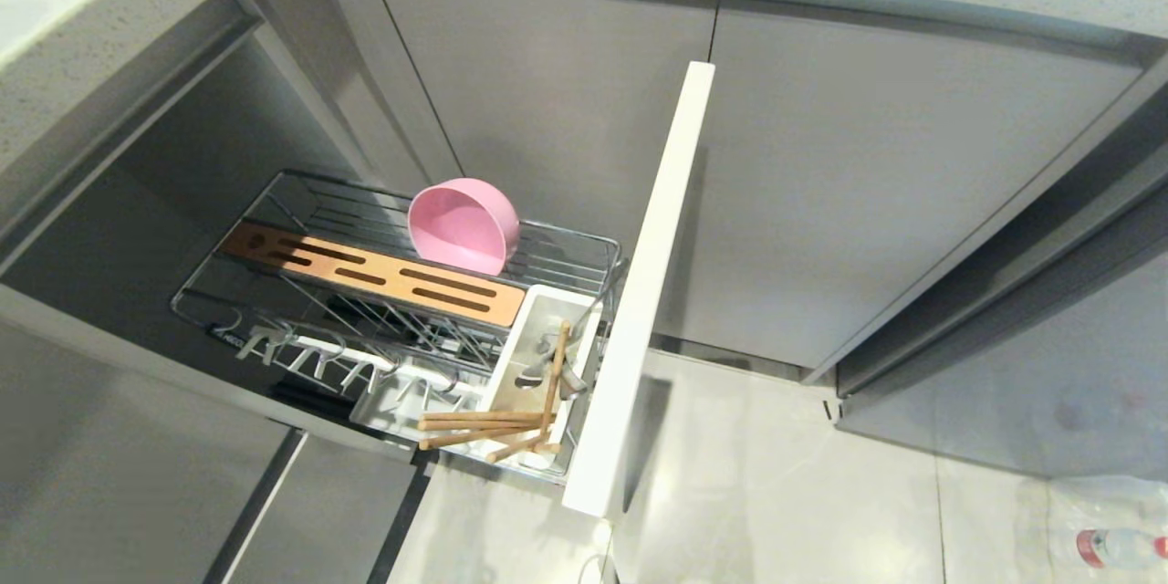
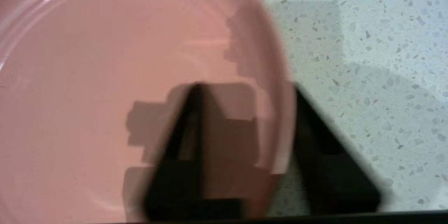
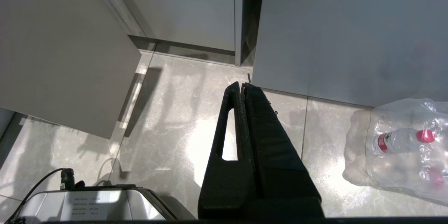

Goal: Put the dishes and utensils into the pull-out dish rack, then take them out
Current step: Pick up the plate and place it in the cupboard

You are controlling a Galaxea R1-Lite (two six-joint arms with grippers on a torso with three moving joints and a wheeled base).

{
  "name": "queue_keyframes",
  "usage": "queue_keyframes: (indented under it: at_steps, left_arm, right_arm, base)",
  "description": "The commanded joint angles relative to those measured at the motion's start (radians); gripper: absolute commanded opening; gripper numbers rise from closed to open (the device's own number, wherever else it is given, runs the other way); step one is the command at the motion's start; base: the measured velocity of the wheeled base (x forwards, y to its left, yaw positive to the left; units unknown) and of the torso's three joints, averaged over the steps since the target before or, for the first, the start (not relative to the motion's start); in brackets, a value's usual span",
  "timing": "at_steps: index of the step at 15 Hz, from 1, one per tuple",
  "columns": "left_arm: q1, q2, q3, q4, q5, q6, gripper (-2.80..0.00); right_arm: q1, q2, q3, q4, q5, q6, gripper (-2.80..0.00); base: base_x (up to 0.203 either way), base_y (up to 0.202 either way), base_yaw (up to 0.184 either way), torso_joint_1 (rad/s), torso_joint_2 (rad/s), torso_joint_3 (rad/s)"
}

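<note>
1. Pink plate (image 2: 105, 87) lies flat on the speckled counter (image 2: 367, 59); left gripper (image 2: 245, 119) straddles its rim, one finger inside, one outside, part-closed, grip not confirmed. Edge hold suits a flat dish.
2. Pink bowl (image 1: 464, 225) stands on edge in the pull-out dish rack (image 1: 584, 246), behind the wooden strip (image 1: 374, 276).
3. Chopsticks (image 1: 484, 427) lie in the white caddy (image 1: 520, 356), rack's front end.
4. Right gripper (image 3: 243, 89) pressed together, empty, above the floor.

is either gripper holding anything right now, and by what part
The left gripper straddles the rim of the pink plate on the speckled countertop, closing on it; a firm hold cannot be told. The right gripper is shut and empty.
</note>
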Motion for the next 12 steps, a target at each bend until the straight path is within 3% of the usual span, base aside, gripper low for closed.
queue_keyframes:
  at_steps: [1, 10, 12]
  left_arm:
    - [0.000, -0.005, 0.001, 0.004, 0.002, -0.001, -2.80]
    - [-0.026, -0.081, -0.011, -0.005, 0.000, 0.008, -2.80]
    - [-0.048, -0.127, -0.043, -0.008, -0.011, 0.047, -2.80]
  right_arm:
    - [0.000, 0.000, 0.002, 0.000, 0.000, 0.000, -2.80]
    - [0.000, 0.000, 0.002, 0.000, 0.000, 0.000, -2.80]
    - [0.000, 0.000, 0.002, 0.000, 0.000, 0.000, -2.80]
  base:
    - [0.000, 0.000, 0.000, 0.000, 0.00, 0.000]
    - [0.000, 0.000, 0.000, 0.000, 0.00, 0.000]
    - [0.000, 0.000, 0.000, 0.000, 0.00, 0.000]
